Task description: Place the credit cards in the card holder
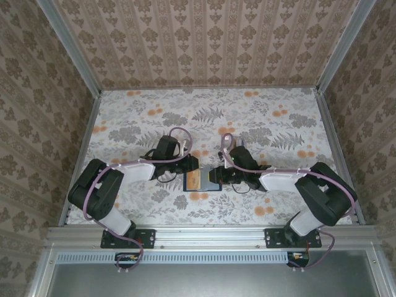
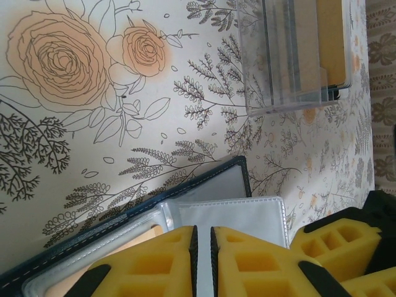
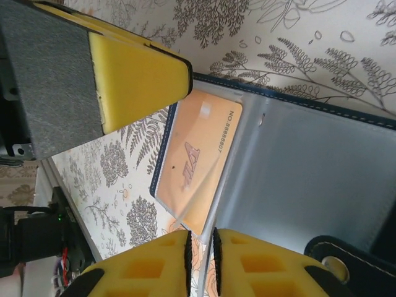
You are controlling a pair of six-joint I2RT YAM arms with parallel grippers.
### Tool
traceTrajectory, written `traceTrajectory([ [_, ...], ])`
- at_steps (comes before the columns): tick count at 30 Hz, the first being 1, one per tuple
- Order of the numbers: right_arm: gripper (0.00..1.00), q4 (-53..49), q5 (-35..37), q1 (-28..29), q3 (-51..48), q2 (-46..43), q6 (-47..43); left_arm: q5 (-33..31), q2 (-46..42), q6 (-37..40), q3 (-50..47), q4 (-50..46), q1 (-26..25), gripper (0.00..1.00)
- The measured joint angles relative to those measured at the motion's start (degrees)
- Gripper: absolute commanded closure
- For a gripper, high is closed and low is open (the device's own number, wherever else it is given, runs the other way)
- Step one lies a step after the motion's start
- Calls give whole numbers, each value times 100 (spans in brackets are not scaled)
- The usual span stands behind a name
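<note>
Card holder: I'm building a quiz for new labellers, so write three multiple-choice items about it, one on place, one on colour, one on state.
1. Where does the card holder lie in the top view? A against the far wall; B mid-table, between the left fingers and right fingers; C on the near rail.
2. What colour is the card tucked inside it? A green; B black; C orange-tan.
3. The card holder is: A open, clear sleeves showing; B folded shut; C standing on edge.
Key: B, the fingers meet at it from both sides; C, the right wrist view shows it through the plastic; A, the sleeves lie spread flat.
</note>
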Motion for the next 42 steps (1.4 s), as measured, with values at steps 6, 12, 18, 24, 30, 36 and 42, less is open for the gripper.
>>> traceTrajectory([
  [6, 76, 385, -251, 0, 2, 501, 195, 70, 0, -57, -107, 133, 98, 74],
  [12, 65, 654, -420, 0, 74, 737, 387, 166, 0, -323, -326, 413, 234, 61],
  [18, 60, 671, -435, 7, 240, 737, 424, 238, 0, -372, -328, 511, 238, 58],
  [24, 59, 601, -433, 17, 260, 623, 424, 238, -2, -372, -328, 518, 238, 57],
  [30, 59, 758, -566, 17, 267, 568, 457, 238, -2, -372, -328, 529, 256, 57],
  [36, 68, 1034, -745, 116, 389, 772, 586, 238, -2, -413, -385, 647, 282, 57],
  [42, 79, 1012, -765, 129, 470, 1016, 636, 238, -2, -479, -415, 693, 345, 64],
])
